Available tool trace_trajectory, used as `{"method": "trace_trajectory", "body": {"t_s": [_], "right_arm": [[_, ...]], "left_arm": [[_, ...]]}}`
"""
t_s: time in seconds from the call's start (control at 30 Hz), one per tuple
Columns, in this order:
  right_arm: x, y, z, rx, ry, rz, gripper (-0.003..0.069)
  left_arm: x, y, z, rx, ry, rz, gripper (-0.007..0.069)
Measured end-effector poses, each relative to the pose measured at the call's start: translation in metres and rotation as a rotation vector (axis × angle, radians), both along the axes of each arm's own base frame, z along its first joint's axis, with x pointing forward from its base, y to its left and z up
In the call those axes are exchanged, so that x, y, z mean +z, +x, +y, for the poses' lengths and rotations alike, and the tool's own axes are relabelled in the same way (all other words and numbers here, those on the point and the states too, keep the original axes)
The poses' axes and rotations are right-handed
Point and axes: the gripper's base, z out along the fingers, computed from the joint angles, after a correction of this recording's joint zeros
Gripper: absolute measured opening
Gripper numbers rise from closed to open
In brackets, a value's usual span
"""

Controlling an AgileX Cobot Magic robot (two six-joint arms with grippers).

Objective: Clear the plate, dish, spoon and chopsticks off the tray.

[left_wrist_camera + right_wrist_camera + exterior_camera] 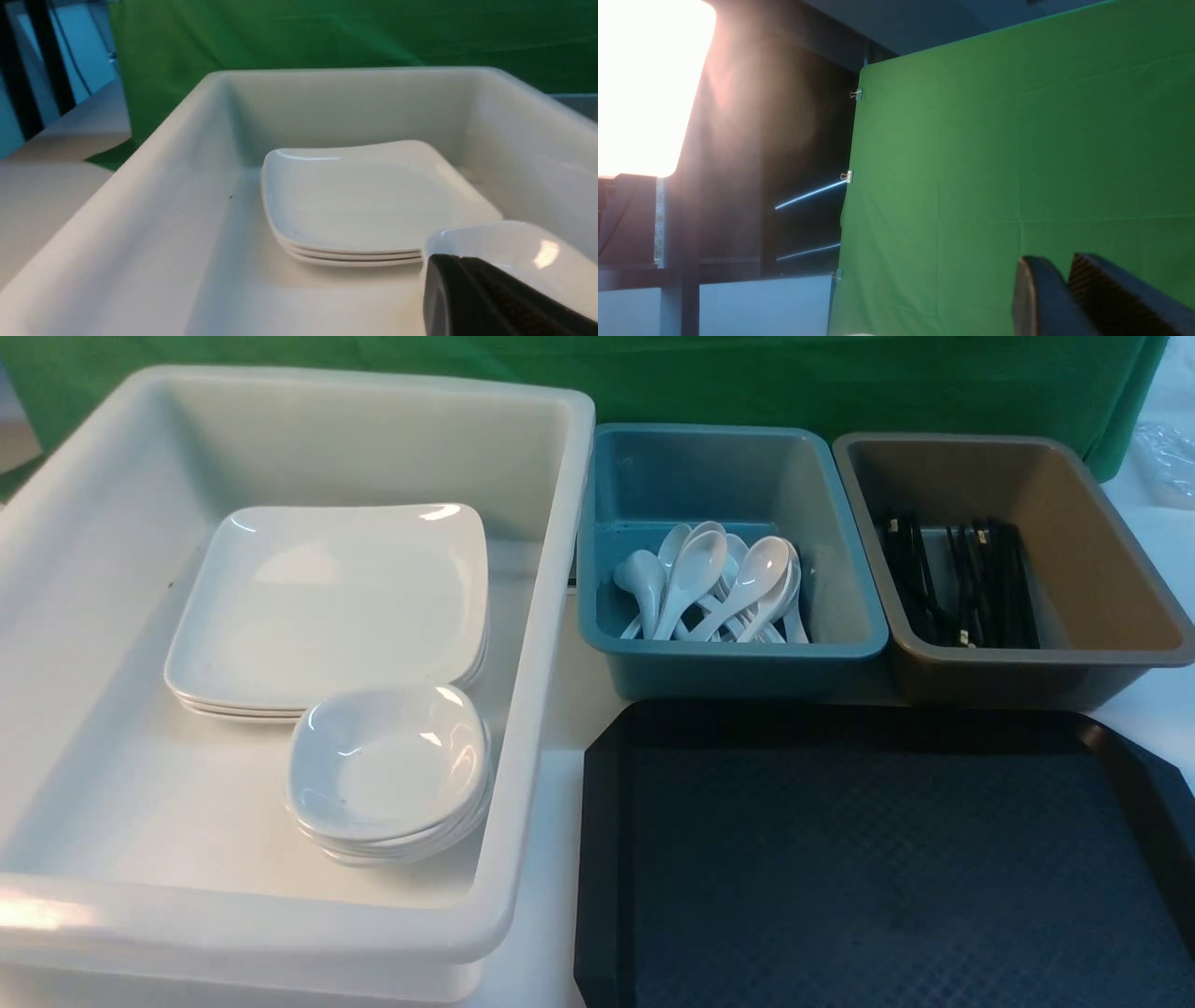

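Left gripper [472,298] closed in front of white tub [140,177], stacked plates [364,205]

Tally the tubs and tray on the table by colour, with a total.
white tub: 1
teal tub: 1
brown-grey tub: 1
black tray: 1
Total: 4

My left finger [472,298] is glossy black with a rounded tip. My 2 right fingers [1041,298] are dark too, 1 carrying a ribbed pad.
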Motion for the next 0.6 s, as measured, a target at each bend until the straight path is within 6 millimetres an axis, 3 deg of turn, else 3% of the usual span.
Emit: {"method": "trace_trajectory", "body": {"t_s": [0.27, 0.6], "right_arm": [[0.000, 0.000, 0.000, 0.000, -0.001, 0.001, 0.0156], [0.000, 0.000, 0.000, 0.000, -0.001, 0.001, 0.0176]], "left_arm": [[-0.017, -0.004, 0.001, 0.018, -0.004, 0.062, 0.0002], [-0.019, -0.004, 0.001, 0.017, -0.005, 0.091, 0.0002]]}}
